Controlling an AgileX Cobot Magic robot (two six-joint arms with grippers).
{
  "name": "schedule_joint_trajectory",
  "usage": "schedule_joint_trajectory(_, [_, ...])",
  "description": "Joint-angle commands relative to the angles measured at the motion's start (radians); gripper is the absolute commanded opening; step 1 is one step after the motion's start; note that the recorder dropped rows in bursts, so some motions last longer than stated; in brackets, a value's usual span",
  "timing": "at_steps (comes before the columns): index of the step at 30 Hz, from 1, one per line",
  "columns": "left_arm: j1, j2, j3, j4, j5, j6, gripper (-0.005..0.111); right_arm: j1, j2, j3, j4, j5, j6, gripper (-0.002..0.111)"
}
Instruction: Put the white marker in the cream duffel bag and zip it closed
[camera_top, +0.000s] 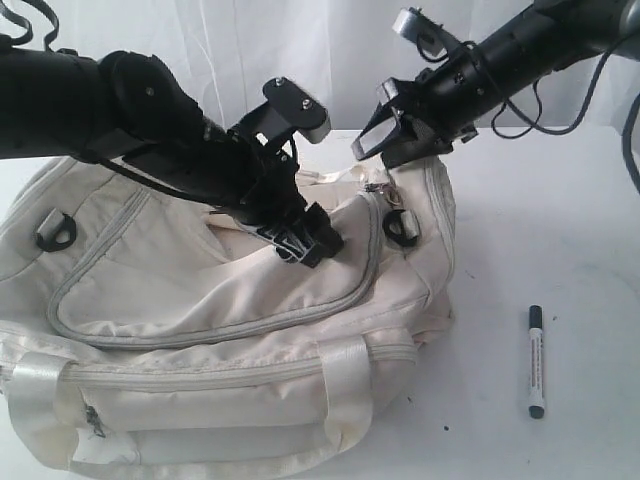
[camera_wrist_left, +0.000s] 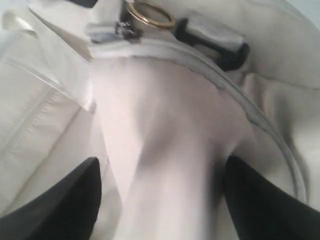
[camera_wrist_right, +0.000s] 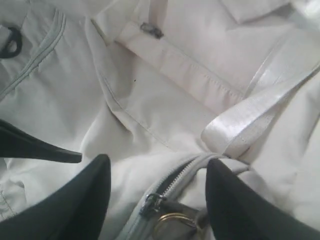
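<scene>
The cream duffel bag (camera_top: 200, 300) slumps, grey-zippered, its inside hidden. The left gripper (camera_top: 305, 243) presses on its top, jaws spread astride a fabric fold. The right gripper (camera_top: 385, 135) hangs released at its one o'clock end. The slim white marker (camera_top: 536, 360), black-capped, lies on the table (camera_top: 560, 200) at the bag's four o'clock.

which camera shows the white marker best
The exterior view. There the white marker lies in full on the table, to the right of the cream duffel bag and apart from it, with its dark ends and printed barrel visible. Neither wrist view shows the marker at all; both look closely at the bag.
</scene>
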Motion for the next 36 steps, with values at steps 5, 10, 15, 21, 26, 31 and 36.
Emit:
schedule_joint_trajectory(5, [-0.034,0.009,-0.097,-0.048,-0.067,0.334,0.068,-0.103,-0.011,-0.075,-0.258,0.004,0.18,0.054])
schedule_joint_trajectory(10, [-0.098,0.105,-0.195,-0.168,0.112,0.708,0.065,-0.168,0.007,-0.068,-0.234,0.004,0.236,0.054])
schedule_joint_trajectory(15, [-0.111,0.172,-0.203,-0.205,0.076,0.751,0.065,-0.182,0.003,-0.068,-0.181,0.004,0.236,0.054])
schedule_joint_trajectory(21, [-0.104,0.181,-0.25,-0.205,-0.035,0.849,0.065,-0.182,0.003,-0.068,-0.071,0.004,0.151,0.054])
schedule_joint_trajectory(26, [-0.104,0.228,-0.266,-0.205,-0.009,0.854,0.065,-0.182,0.012,-0.064,-0.069,0.004,0.167,0.054])
schedule_joint_trajectory(31, [-0.1,0.262,-0.266,-0.131,-0.009,0.855,0.065,-0.182,0.006,0.011,-0.056,0.004,0.171,0.054])
schedule_joint_trajectory(36, [-0.083,0.262,-0.266,-0.067,-0.067,0.852,0.063,-0.18,-0.003,0.086,-0.047,0.004,0.171,0.054])
